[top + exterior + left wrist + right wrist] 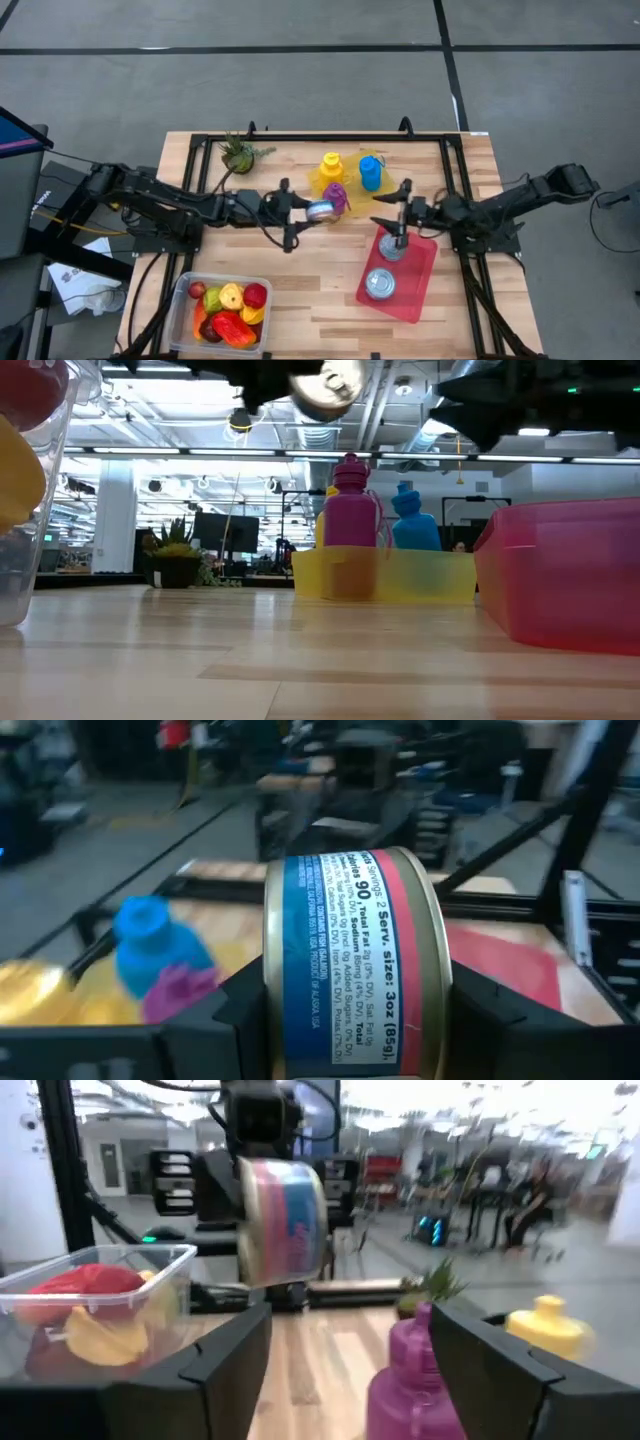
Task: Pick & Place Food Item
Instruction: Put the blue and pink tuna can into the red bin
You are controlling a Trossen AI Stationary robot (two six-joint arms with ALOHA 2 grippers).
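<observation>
The wooden table [300,270] is carrying a red tray [420,275] near its right edge. The left gripper [305,210] is pinching a labelled can [322,210] above the table's middle. The right gripper [392,213] is hanging with fingers spread over the tray's far end.

Two cans [381,284] on tray [420,296]
</observation>
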